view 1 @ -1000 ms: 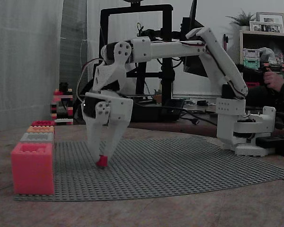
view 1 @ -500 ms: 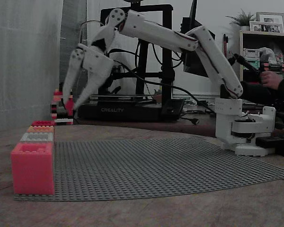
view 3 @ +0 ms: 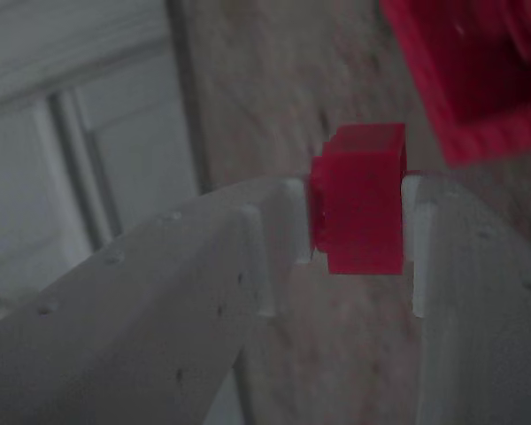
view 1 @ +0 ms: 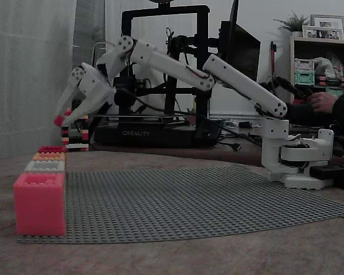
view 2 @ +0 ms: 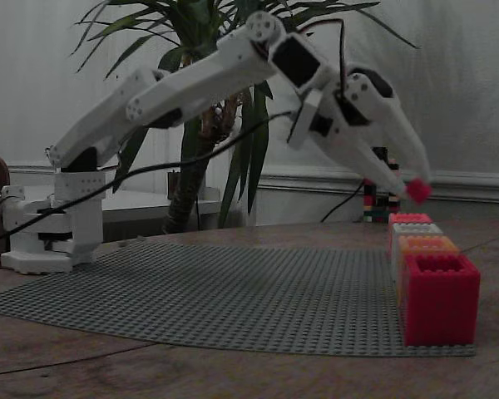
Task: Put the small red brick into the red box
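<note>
I have the brick point(view 3: 358, 199) pinched between the very tips of the gripper point(view 1: 59, 120), high in the air above the row of boxes point(view 2: 422, 241). My worry is that such a shallow hold lets it slip or twist before I reach the red box point(view 2: 438, 299), whose opening is wide. Open air surrounds the arm, and the mat point(view 1: 206, 197) lies bare.

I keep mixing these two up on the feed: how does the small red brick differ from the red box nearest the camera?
The small red brick is tiny; the red box is far bigger. The brick is held in the air, clamped in the gripper; the box rests at the corner of the grey baseplate. The brick looks solid, while the box is open at the top. Both are red plastic building pieces.
</note>
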Motion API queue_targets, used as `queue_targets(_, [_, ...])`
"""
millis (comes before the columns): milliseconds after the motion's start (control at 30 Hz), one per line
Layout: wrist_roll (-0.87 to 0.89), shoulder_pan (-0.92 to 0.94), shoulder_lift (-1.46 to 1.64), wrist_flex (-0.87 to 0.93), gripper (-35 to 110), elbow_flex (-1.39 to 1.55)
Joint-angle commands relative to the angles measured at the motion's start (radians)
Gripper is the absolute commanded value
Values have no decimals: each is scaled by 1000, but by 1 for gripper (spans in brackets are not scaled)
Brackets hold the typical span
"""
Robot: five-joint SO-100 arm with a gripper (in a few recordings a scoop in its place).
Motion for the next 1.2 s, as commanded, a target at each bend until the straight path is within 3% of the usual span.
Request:
queue_targets(0, [-41,15,18,-54,0,-91])
queue_targets(400, [-86,58,-37,-101,0,-91])
queue_targets(533, [-103,67,-51,-112,14,-91])
queue_targets(767, [-117,69,-15,-114,15,-61])
queue_targets(867, [-66,67,129,-117,0,77])
queue_targets(1033, [-11,55,566,-176,0,534])
queue_targets(1167, [-69,14,983,-233,0,1052])
